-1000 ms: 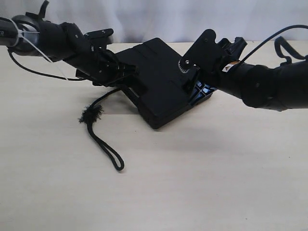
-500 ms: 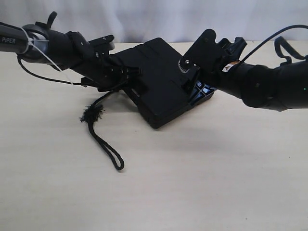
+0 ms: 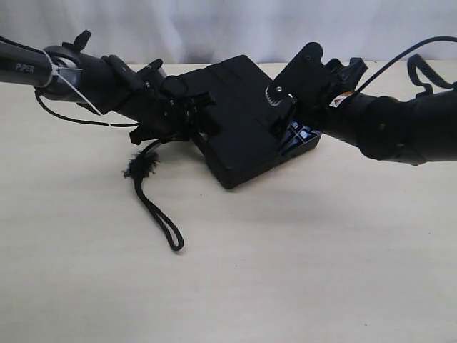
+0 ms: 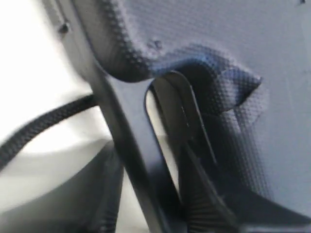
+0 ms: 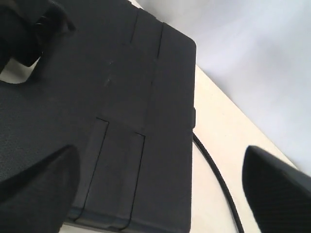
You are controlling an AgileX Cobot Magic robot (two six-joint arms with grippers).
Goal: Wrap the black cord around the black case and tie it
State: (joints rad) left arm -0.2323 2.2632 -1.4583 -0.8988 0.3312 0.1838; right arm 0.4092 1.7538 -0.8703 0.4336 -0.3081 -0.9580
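Observation:
The black case [image 3: 239, 118] lies flat on the table, turned at an angle. My left gripper [image 3: 191, 113] is at the case's left edge. Up close, its fingers [image 4: 201, 204] straddle the bar of the handle cutout [image 4: 129, 145] with thin gaps on both sides, partly open and closing. The black cord [image 3: 153, 207] runs from under the case to a frayed knot [image 3: 139, 166] and a small loop [image 3: 174, 241]; a stretch of cord [image 4: 43, 126] shows beside the handle. My right gripper [image 3: 285, 118] is wide open over the case lid [image 5: 121, 111], one finger above the lid, the other over the table.
The case rests on a pale wooden table [image 3: 300, 271]. A thin black line [image 5: 216, 174] runs out from under the case's edge beside the right gripper. A white curtain [image 3: 235, 25] hangs behind the table. Blue parts [image 3: 296, 136] show under the right gripper.
My left gripper has moved right onto the case's handle edge. The frayed knot has slid slightly right and up. The right arm has stayed in place.

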